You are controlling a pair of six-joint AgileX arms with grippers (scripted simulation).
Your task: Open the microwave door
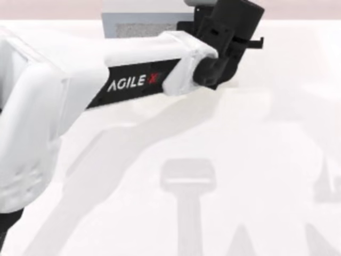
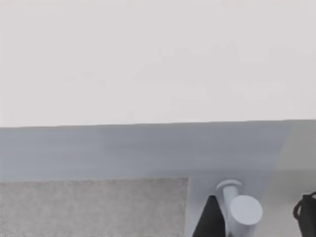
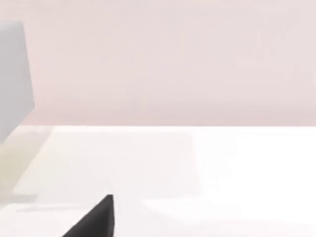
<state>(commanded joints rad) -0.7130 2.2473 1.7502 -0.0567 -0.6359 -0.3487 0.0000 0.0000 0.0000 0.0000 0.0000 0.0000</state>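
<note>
From above, our left arm reached across the bench point(image 1: 224, 160) and hid most of the microwave point(image 1: 141, 13) at the far edge; its hand point(image 1: 237, 37) sat at the front. The left wrist showed the door point(image 2: 94, 207), its handle point(image 2: 242, 210) between spread fingers point(image 2: 210, 222). The right wrist caught only the oven's corner; we could not tell that hand's state.

Bright, washed-out; soft table point(image 1: 256, 160) shadows.

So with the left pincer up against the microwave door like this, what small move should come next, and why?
Probably close the left pincer on the door handle: its fingers sit either side of that handle, beside the mesh window of the microwave door, apparently not yet clamped.
</note>
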